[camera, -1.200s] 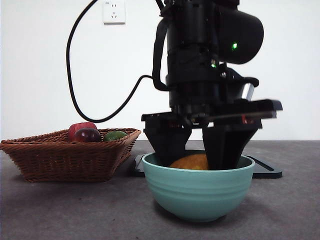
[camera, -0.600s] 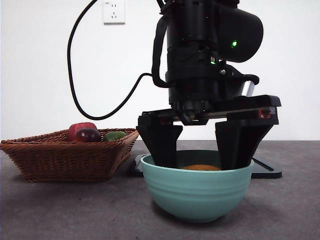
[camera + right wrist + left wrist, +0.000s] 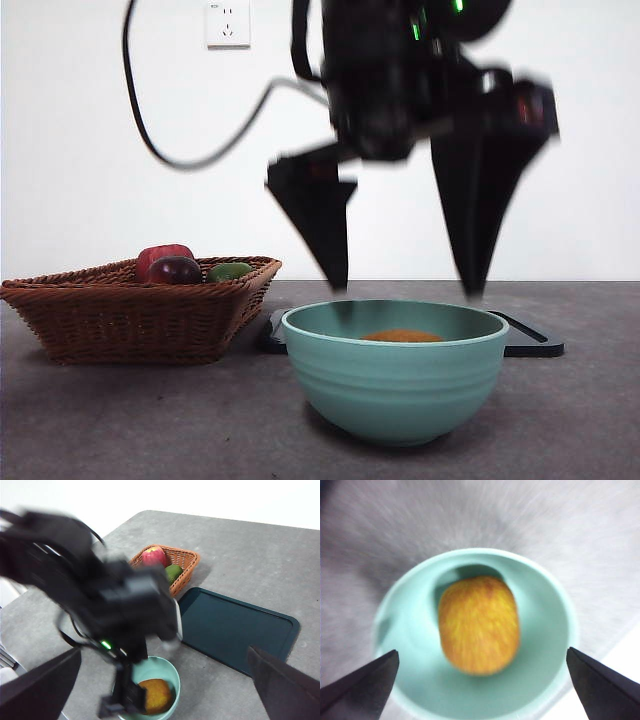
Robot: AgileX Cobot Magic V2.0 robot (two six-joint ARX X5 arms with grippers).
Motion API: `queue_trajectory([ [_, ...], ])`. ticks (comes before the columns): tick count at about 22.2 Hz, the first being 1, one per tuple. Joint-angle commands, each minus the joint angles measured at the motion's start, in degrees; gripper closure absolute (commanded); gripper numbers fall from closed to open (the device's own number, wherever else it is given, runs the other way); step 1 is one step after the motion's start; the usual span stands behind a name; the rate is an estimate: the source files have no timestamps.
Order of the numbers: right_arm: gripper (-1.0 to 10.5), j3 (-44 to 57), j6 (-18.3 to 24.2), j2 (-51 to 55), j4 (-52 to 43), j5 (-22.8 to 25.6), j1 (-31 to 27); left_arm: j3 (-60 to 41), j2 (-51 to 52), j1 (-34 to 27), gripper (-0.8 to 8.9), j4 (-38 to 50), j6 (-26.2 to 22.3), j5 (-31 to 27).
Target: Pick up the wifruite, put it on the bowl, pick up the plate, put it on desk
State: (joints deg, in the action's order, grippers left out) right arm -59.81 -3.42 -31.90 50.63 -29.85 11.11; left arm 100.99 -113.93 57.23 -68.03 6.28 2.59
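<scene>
The mint-green bowl (image 3: 395, 366) stands nearest on the desk (image 3: 150, 420), and the wifruite (image 3: 479, 625) lies loose inside it, clear of both jaws. A second ago the left gripper (image 3: 400, 285) had its jaws down in the bowl around the fruit; now it has risen above the rim, jaws spread wide and empty. The first placing looks done.

Just behind the bowl lies the dark flat tray (image 3: 235, 629), probably the "plate", its surface bare. Left of the bowl sits the wicker basket (image 3: 130, 310) of fruit. The right gripper (image 3: 165, 690) waits high, jaws open.
</scene>
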Motion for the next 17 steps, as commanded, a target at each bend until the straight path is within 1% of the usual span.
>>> queue_trajectory([
  [1, 2.9, -1.0, -0.6, -0.2, -0.9, -0.2, 0.2, 1.7, 3.0, 0.5, 1.88, -0.2, -1.3, -0.1],
  [7, 2.9, -1.0, -0.7, -0.2, -0.9, -0.2, 0.2, 1.7, 16.1, 0.5, 1.88, -4.3, -2.4, -0.1],
  [10, 2.9, -1.0, -0.7, -0.2, -1.3, -0.2, 0.2, 1.7, 24.3, 0.5, 1.88, -6.2, -2.9, -0.1],
  [14, 2.9, -1.0, -0.7, -0.2, -1.2, -0.1, 0.2, 1.6, 36.7, 0.5, 1.88, -11.0, -4.3, -0.4],
  [17, 2.9, -1.0, -0.8, -0.2, -1.0, 0.3, 0.2, 1.4, 46.1, 0.5, 1.88, -12.2, -4.2, -4.9],
])
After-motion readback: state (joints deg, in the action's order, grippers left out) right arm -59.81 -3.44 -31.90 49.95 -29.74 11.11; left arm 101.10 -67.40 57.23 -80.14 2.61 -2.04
